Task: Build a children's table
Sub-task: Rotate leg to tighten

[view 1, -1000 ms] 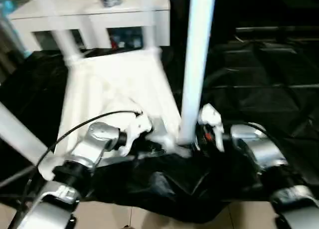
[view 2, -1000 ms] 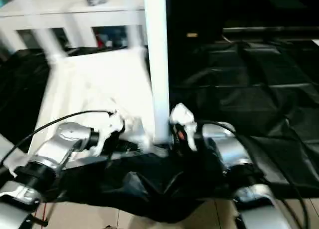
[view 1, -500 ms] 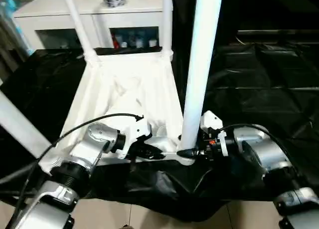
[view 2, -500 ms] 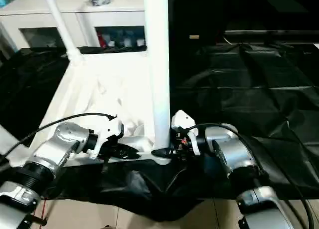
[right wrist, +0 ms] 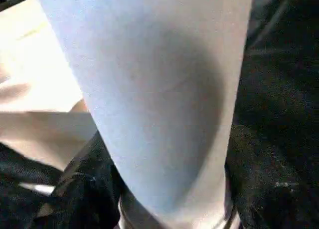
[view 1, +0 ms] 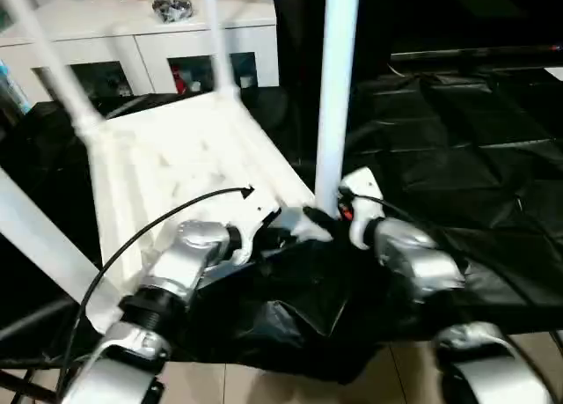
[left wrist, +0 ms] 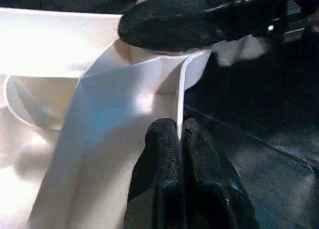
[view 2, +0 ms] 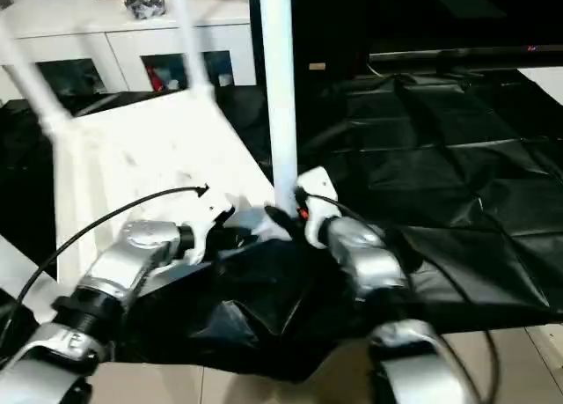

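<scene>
Our left gripper (left wrist: 178,139) pinches the table top's (view 1: 167,171) thin edge; our right gripper (view 1: 318,217) maybe hugs 1 leg (view 1: 336,87).

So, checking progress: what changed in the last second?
The top swivelled, its far-left corner swinging toward the robot; the camera shifted too. The left gripper stays pinched on its rim, and the right gripper stays at the near leg's base.

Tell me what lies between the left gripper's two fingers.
A thin white edge of the tabletop sits pinched between the left gripper fingers, seen in the left wrist view.
</scene>
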Motion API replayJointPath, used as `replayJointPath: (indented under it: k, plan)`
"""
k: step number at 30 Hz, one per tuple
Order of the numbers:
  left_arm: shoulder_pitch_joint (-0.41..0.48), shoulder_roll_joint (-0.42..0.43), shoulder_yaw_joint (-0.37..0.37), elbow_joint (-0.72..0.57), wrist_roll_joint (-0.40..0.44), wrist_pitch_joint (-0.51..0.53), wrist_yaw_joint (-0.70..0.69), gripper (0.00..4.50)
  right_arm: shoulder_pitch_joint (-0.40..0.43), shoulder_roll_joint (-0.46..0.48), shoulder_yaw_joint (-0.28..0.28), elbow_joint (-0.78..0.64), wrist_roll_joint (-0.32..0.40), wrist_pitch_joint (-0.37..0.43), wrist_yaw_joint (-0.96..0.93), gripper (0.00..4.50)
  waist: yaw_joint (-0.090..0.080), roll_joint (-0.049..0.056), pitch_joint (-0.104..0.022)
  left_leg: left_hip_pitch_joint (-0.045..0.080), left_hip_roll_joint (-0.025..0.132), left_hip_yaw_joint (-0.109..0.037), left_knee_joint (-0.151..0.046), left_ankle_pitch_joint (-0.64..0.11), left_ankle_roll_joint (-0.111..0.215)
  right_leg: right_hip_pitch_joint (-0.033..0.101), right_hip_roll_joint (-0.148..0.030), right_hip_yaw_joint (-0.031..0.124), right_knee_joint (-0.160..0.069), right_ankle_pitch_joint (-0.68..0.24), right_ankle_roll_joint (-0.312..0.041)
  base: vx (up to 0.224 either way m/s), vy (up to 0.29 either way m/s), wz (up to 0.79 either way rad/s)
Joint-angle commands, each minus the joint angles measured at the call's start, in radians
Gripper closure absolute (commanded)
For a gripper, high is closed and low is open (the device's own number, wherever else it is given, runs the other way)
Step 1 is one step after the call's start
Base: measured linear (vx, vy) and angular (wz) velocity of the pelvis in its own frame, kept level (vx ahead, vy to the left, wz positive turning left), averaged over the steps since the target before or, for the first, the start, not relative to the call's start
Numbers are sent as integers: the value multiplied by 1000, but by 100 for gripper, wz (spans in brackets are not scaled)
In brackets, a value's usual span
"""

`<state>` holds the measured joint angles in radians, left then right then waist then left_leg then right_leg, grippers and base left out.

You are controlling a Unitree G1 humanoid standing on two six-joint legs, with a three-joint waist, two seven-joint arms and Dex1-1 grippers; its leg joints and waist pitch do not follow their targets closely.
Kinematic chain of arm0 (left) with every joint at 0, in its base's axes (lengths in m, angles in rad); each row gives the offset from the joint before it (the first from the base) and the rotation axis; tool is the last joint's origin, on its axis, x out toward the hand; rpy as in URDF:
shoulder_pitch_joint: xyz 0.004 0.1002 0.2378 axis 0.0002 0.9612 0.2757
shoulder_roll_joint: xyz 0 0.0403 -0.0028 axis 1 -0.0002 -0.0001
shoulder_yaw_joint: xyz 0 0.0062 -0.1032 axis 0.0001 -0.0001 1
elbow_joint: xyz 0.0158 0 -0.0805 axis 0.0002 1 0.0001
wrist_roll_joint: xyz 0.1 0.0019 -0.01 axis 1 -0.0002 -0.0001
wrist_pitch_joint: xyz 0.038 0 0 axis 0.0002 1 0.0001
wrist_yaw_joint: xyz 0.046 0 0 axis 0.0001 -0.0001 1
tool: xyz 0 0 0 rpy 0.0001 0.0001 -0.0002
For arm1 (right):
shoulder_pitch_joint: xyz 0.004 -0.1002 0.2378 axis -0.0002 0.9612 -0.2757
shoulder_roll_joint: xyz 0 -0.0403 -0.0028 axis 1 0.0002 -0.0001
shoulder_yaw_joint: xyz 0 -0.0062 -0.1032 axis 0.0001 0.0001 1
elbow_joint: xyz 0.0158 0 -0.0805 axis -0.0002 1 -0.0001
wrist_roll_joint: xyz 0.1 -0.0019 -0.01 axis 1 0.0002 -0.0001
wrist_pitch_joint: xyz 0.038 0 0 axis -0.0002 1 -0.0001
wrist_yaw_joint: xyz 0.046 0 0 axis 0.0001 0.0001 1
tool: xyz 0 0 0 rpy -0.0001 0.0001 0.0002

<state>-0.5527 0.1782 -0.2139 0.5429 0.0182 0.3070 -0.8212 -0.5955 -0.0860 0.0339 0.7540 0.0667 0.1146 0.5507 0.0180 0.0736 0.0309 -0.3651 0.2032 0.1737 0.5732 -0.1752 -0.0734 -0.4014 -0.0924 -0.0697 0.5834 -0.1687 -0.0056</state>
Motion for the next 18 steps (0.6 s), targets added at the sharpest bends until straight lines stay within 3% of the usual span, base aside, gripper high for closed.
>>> replayJointPath:
  k: [1, 8, 14, 17, 18]
  plan:
    - [-6, -49, -25, -46, -27, -19, -1, 450, 23, 73, 74, 45, -8, 39, 75, 128, 3, -15, -53, 0, 12, -1, -64, -252, 59, 46, -38, 27, -76, -304, -188, 0, 0, 0]
    - [6, 25, -56, -60, -36, -61, -145, 450, 43, -21, 147, -37, -21, -16, 284, 97, 2, -14, -53, -4, 13, 0, -63, -255, 69, 51, -40, 27, -73, -281, -199, 0, 0, 0]
    - [21, 115, -87, -80, -61, -91, -342, 450, 77, -148, 204, -134, 12, -41, 560, 97, 24, -9, -57, 3, 20, 5, -58, -220, 99, 50, -36, 26, -61, -179, -244, 0, 0, 0]
    - [10, 146, -100, -53, -60, -119, -412, 450, 97, -205, 236, -183, 24, -15, 689, 97, 35, -11, -55, 6, 22, 4, -59, -228, 95, 51, -37, 27, -60, -178, -248, 0, 0, 0]
    - [8, 151, -101, -45, -60, -122, -424, 450, 101, -213, 242, -190, 24, -8, 707, 110, 38, -18, -55, 6, 21, 6, -59, -228, 96, 51, -37, 29, -60, -183, -245, 0, 0, 0]
